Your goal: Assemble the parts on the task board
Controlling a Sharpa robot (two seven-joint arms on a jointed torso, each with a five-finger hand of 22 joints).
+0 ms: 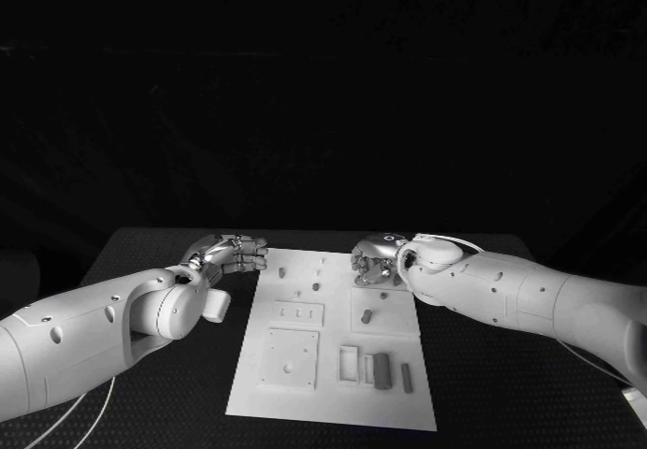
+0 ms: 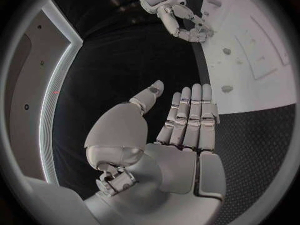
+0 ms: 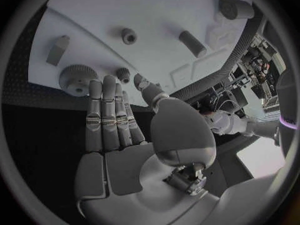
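Note:
The white task board (image 1: 335, 398) lies lengthwise in the middle of the table. Small grey parts sit on it: two pegs (image 1: 282, 272) near its far end, a short cylinder (image 1: 366, 316) mid-board, and two bars (image 1: 381, 368) near the front right. My left hand (image 1: 229, 253) hovers just off the board's far left corner; its fingers (image 2: 190, 117) are straight with the thumb apart, holding nothing. My right hand (image 1: 376, 263) is over the board's far right corner, fingers (image 3: 107, 117) partly curled and empty above a toothed gear (image 3: 77, 79) and a small peg (image 3: 123, 74).
A square plate (image 1: 290, 358) and a slotted panel (image 1: 298, 313) are set into the board's left half. A white cap (image 1: 216, 306) juts from my left wrist beside the board. Black matting (image 1: 499, 383) runs along both sides of the board.

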